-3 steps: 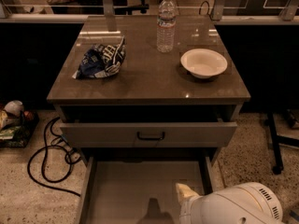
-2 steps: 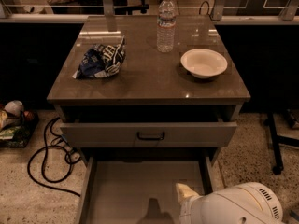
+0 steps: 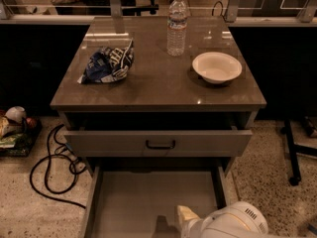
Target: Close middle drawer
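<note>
Compared with one second ago, only the gripper has moved in any way I can see. The middle drawer (image 3: 143, 197) is pulled out just as far toward the camera, and its plain tray lies open and bare. Its front and handle are below the lower edge of the view. The gripper (image 3: 187, 217) has moved down, and is low at the right side of the tray, with the white arm (image 3: 233, 224) behind it. Whether it touches the drawer is not visible, and I cannot tell how far it is open or whether it holds anything. The top drawer (image 3: 208, 144) above is also a little out, its black handle facing the camera. On the cabinet (image 3: 158, 90) the bottle (image 3: 177, 26), the bowl (image 3: 217, 67) and the bag (image 3: 108, 63) stand as before. For the task the unmoved drawer means, in my judgement, that the closing has not started. The whole travel of the drawer is still to be done, and the gripper will probably need to get to the hidden front to push it in.
</note>
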`<state>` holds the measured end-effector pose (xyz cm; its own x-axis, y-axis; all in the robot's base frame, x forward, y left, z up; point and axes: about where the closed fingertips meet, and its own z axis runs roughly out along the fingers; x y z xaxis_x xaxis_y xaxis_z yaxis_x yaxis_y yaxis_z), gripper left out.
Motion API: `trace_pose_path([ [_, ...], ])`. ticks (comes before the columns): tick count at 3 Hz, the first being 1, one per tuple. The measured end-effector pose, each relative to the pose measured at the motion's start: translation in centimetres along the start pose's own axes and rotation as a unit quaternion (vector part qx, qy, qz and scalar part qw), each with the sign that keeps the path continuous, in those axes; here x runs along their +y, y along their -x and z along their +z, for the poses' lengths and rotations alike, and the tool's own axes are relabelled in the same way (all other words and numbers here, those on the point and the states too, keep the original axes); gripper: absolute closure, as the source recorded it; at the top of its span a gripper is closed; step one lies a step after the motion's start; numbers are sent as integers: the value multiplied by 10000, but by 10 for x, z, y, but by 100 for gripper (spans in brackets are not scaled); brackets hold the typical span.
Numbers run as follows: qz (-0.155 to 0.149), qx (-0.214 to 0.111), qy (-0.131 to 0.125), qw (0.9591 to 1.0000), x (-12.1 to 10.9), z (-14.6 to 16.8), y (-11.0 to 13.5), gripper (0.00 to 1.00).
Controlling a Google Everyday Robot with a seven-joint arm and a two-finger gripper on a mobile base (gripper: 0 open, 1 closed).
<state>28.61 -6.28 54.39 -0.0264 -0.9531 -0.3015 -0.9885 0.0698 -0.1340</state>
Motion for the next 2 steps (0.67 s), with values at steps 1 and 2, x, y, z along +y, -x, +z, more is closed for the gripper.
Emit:
trace_pose_path([
  [1,-73,-91,105,9999,13,29,-5,0],
  [2,-19,-60,169,9998,18,41,-14,0],
])
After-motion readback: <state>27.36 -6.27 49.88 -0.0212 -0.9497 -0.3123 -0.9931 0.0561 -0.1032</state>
